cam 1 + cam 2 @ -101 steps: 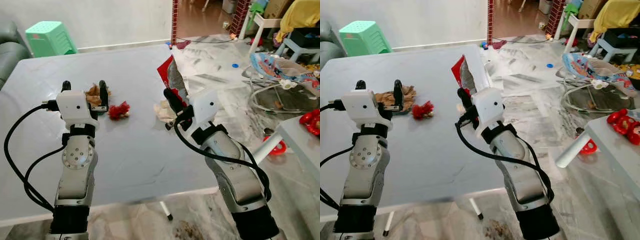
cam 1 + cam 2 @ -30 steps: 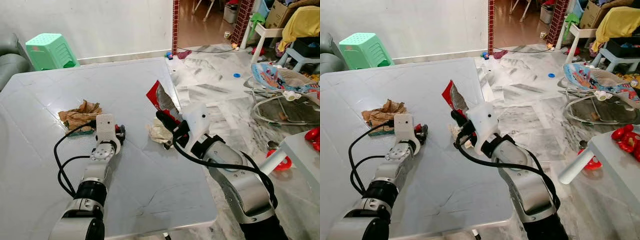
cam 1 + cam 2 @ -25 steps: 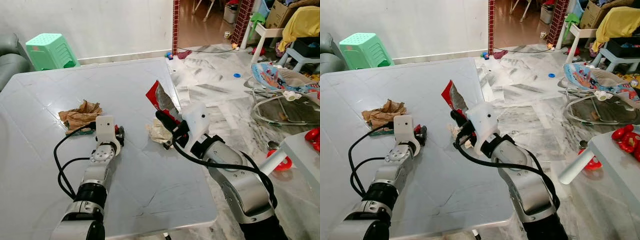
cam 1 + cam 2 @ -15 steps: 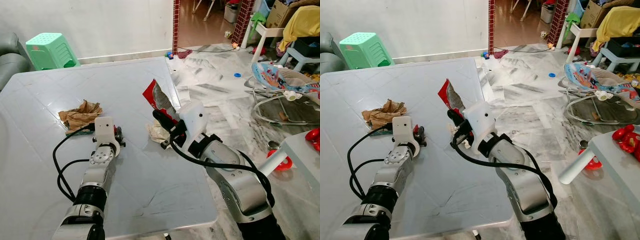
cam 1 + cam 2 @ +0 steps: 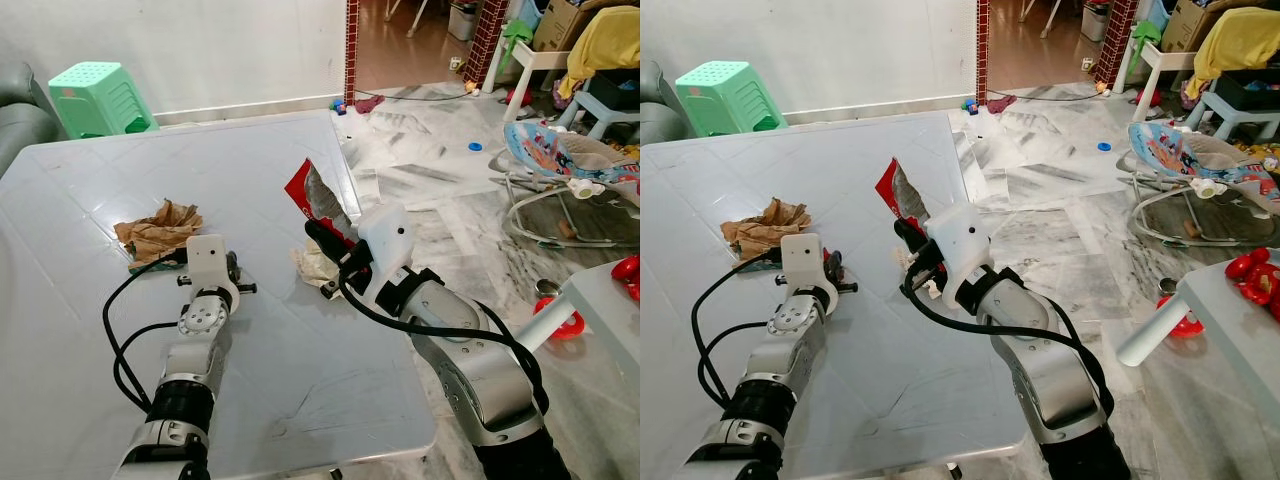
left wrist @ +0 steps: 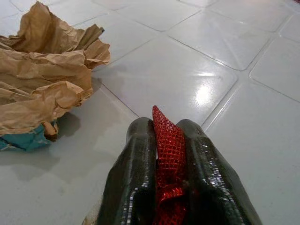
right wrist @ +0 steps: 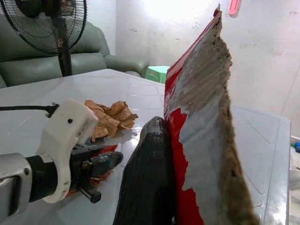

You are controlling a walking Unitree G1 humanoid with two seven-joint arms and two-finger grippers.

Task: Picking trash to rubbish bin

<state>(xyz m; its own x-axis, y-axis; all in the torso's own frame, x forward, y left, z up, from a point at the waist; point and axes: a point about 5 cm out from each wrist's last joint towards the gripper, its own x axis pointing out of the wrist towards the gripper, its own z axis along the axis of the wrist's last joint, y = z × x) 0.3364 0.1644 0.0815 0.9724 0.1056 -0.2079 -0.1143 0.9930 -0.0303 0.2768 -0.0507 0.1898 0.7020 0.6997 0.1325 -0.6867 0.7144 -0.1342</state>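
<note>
The scrap of red plastic mesh [image 6: 168,154] is sitting pinched between the two fingers of the left gripper [image 6: 168,140], clamped just above the white tiled desk [image 5: 90,200]. Being so thin and loose, it could be slipping free if the arm swings fast. The right gripper [image 7: 161,154] is clamping a torn red and grey piece of cardboard upright; it could be tearing further or flapping loose. The crumpled brown paper [image 6: 42,79] and a crumpled white tissue [image 5: 312,265] are lying ungrasped on the desk, near the grippers.
</note>
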